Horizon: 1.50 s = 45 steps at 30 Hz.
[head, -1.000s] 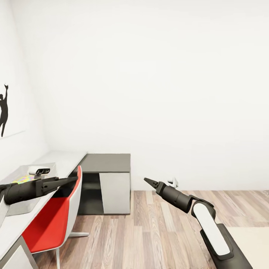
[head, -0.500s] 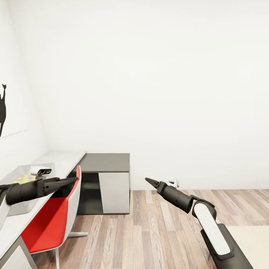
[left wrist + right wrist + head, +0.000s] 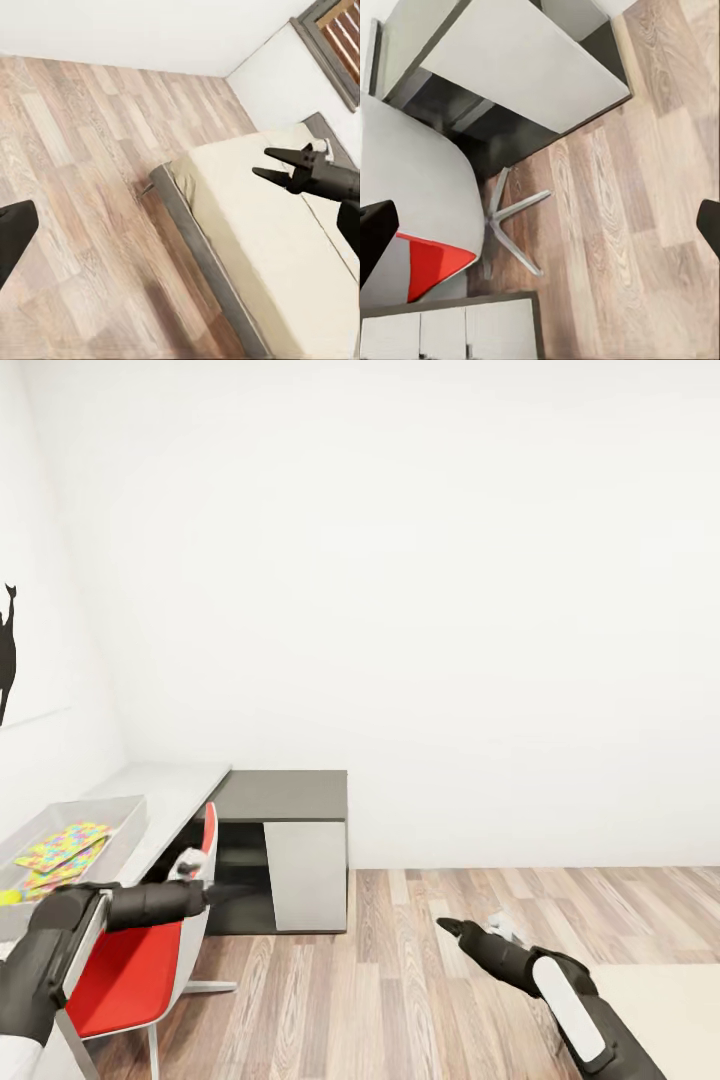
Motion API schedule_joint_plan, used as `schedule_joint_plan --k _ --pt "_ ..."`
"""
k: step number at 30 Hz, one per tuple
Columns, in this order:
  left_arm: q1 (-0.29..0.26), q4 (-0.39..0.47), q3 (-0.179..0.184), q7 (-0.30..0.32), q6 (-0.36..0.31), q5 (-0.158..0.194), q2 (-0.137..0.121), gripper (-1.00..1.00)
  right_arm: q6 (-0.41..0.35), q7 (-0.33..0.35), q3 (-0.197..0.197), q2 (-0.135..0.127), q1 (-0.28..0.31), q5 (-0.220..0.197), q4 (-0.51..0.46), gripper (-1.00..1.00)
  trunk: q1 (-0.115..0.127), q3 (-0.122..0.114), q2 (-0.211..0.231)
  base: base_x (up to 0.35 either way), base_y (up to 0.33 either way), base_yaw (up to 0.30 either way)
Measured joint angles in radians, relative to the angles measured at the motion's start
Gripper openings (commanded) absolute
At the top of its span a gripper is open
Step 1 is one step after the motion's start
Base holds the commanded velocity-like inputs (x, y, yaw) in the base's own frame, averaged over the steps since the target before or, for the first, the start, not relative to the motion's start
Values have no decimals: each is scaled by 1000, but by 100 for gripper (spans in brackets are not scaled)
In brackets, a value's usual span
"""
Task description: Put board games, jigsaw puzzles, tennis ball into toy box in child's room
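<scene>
Since a half-second ago both arms have dropped and pulled back. The left hand [image 3: 215, 893], lower left of the head view, no longer covers the shallow light-grey toy box [image 3: 128, 812] on the pale grey counter [image 3: 180, 785]. The multicoloured jigsaw puzzle squares [image 3: 62, 850] lie inside it. Left fingers: cannot tell. Right hand [image 3: 271, 165] is spread apart, empty, over the wooden floor. Judgement: puzzles deposited; board games on the bed likely next.
</scene>
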<state>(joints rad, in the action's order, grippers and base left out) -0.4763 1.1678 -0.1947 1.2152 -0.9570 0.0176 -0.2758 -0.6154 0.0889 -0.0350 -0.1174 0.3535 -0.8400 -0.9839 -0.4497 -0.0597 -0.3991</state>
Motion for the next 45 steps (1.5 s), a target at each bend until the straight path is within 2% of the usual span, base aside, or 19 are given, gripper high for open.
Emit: schedule_joint_plan --k 1,3,4,6,7,9,11,12,14,15,17,18,19,20,22,26,33,42,45 --pt "0 -52 16 -60 27 -36 16 100 35 0 0 -1 -3 24 47 100 0 0 0 0 0 0" --pt "0 -122 28 -117 58 -66 36 100 76 1 -2 -2 -4 49 104 100 0 0 0 0 0 0" --pt "0 -193 37 -170 93 -89 53 100 118 2 -5 -1 -5 82 163 100 0 0 0 0 0 0" --pt "0 -274 44 -221 131 -103 67 100 161 2 -8 0 -5 119 228 100 0 0 0 0 0 0" --pt "0 -351 49 -269 174 -114 76 100 204 2 -9 3 -6 164 291 100 0 0 0 0 0 0" --pt "0 -435 52 -322 222 -119 83 100 252 2 -9 6 -5 215 358 100 0 0 0 0 0 0" --pt "0 -589 57 -436 327 -129 89 100 354 1 -9 14 -6 324 486 100 0 0 0 0 0 0" --pt "0 -632 58 -468 356 -128 90 100 381 1 -9 16 -5 351 522 100 0 0 0 0 0 0" --pt "0 -795 61 -614 480 -131 93 100 471 -2 -8 31 -6 442 658 100 0 0 0 0 0 0" --pt "0 -842 60 -657 514 -129 93 100 493 -3 -8 34 -5 461 696 100 0 0 0 0 0 0" --pt "1 -1001 61 -834 651 -130 97 100 571 -8 -7 41 -6 514 824 100 0 0 0 0 0 0" --pt "3 -1071 61 -924 719 -129 103 100 602 -12 -7 42 -5 528 874 100 0 0 0 0 0 0" --pt "6 -1102 59 -970 753 -127 108 100 615 -15 -7 43 -5 534 894 100 0 0 0 0 0 0" --pt "17 -1141 60 -1053 814 -128 117 100 635 -19 -8 44 -5 543 921 100 0 0 0 0 0 0" --pt "60 -1172 59 -1165 891 -127 126 100 653 -28 -8 45 -12 550 944 100 0 0 0 0 0 0" --pt "166 -1194 59 -1313 1004 -128 139 100 669 -48 -8 43 -59 555 962 100 0 0 0 0 0 0" --pt "296 -1201 60 -1381 1082 -126 146 100 674 -72 -8 42 -151 556 968 100 0 0 0 0 0 0" --pt "320 -1198 57 -1390 1095 -125 147 100 675 -105 -8 30 -188 551 970 100 0 3 0 0 0 0" --pt "321 -1198 54 -1385 1096 -125 177 100 674 -107 -8 30 -190 551 970 100 0 6 0 0 0 0"
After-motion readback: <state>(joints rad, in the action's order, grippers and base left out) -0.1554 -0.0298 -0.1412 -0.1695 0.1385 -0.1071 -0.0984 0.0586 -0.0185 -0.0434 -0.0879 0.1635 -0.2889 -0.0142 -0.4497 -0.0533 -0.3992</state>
